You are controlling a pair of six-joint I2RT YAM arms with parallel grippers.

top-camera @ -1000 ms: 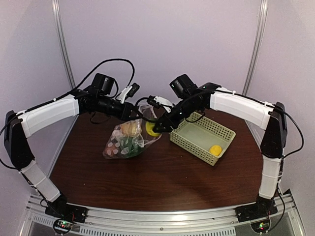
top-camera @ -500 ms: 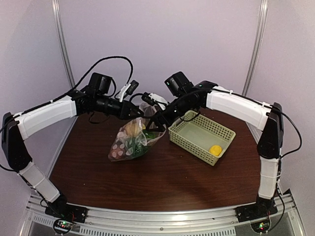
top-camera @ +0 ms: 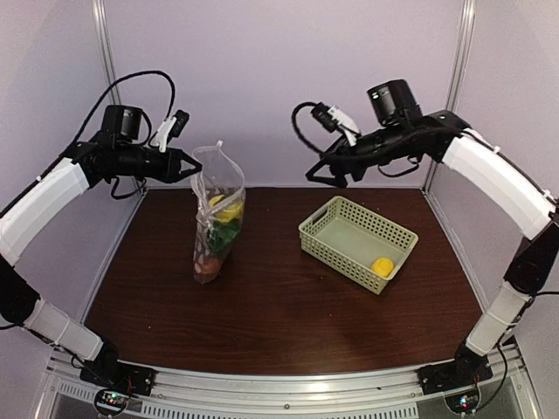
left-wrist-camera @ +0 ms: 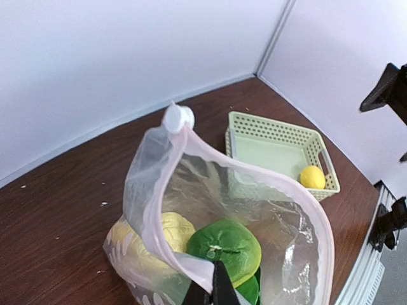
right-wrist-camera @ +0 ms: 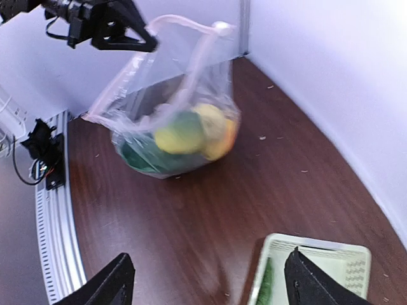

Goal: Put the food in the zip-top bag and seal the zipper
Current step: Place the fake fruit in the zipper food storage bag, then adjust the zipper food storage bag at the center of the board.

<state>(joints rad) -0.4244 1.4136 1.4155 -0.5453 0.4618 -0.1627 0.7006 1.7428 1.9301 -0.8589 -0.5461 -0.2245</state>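
Tabletop (top-camera: 288, 305): basket (top-camera: 316, 237) right, bag (top-camera: 214, 188) left, upright, mouth open, mostly filled. Left gripper (top-camera: 194, 166) jaws clamped on bag rim. Right gripper (top-camera: 319, 173) jaws apart, empty, raised near basket. Loading step. Next likely fetch lemon (top-camera: 382, 266) from basket, then close zipper (left-wrist-camera: 191, 143).

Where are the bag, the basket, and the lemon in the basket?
bag (top-camera: 217, 185), top view, its clear upper wall.
basket (top-camera: 336, 259), top view, its near outer wall.
lemon (top-camera: 382, 266), top view, its middle.

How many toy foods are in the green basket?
1 for sure: a yellow lemon in the near right corner of the basket. The right wrist view also shows a blurry green streak inside it, maybe another piece.
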